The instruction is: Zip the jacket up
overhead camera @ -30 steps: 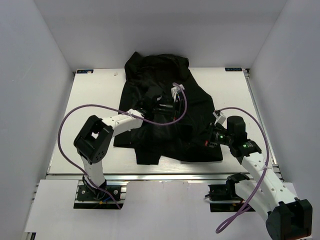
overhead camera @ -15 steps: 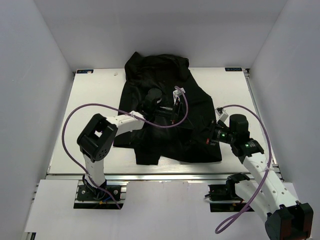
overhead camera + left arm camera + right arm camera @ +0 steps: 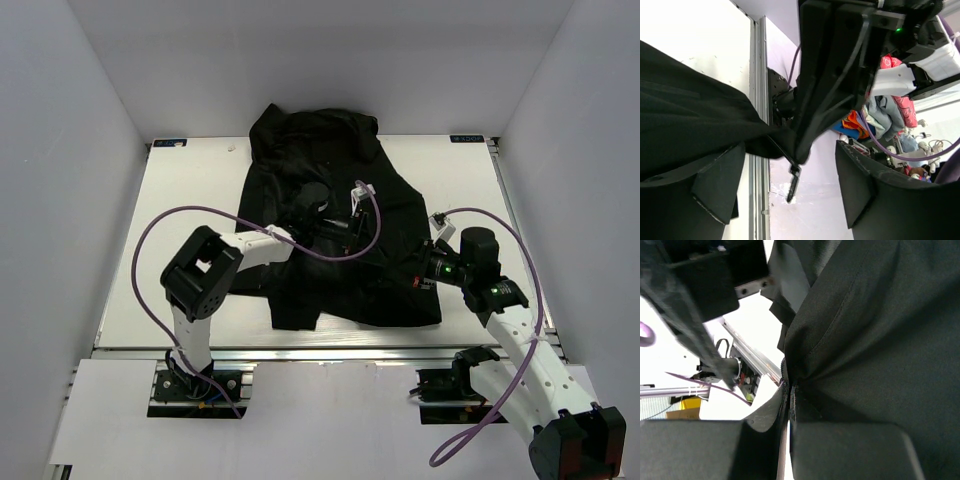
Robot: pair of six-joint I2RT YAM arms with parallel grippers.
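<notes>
Nothing is legible; the two small tags (image 3: 170, 142) at the table's (image 3: 190, 200) far corners are too tiny.

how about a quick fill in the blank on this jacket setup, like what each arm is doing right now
1. The jacket spread on the white table is ____ in colour.
2. The right arm's fingers are ____ on the jacket's fabric.
3. The left arm's fingers stand ____, and a zipper pull hangs in the gap between them.

Missing words: black; shut; open
</notes>
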